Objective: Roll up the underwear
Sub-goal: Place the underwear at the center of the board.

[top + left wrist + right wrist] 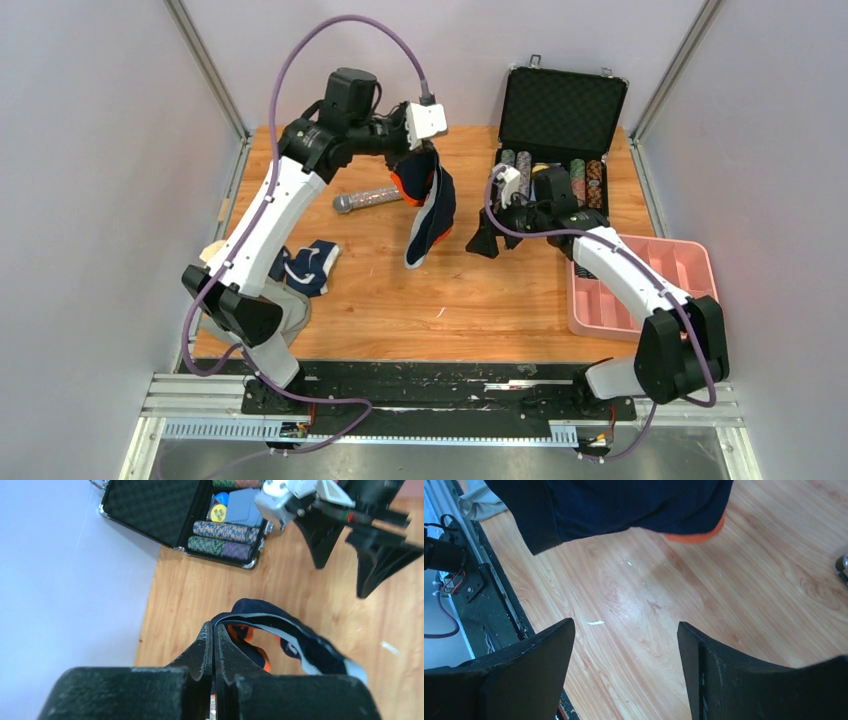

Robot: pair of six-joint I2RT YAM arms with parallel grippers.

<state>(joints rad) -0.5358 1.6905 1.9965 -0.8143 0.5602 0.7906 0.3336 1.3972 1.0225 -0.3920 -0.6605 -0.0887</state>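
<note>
Left hand [213, 636] is seen pressed together on the edge of the orange-trimmed navy underwear [430, 215], which is held up above the back middle of the bench [470, 305]. The garment hangs twisted, with its orange patch turned toward the arm. Only a thin fold of cloth appears to be pinched, so the garment could be lost if it is swung or tugged.

Just to its right, the right hand [490, 238] is held low with its fingers spread apart and nothing between them. A clash with the left hand is possible if both are brought in together. Should the cloth be set down bunched as it hangs, a tidy roll would be hard to start.

The striped underwear [306, 266] is seen crumpled near the bench's left edge, beside the grey cloth [292, 306]. A tube [368, 199] lying near the hanging cloth, on its left, could be knocked.
</note>
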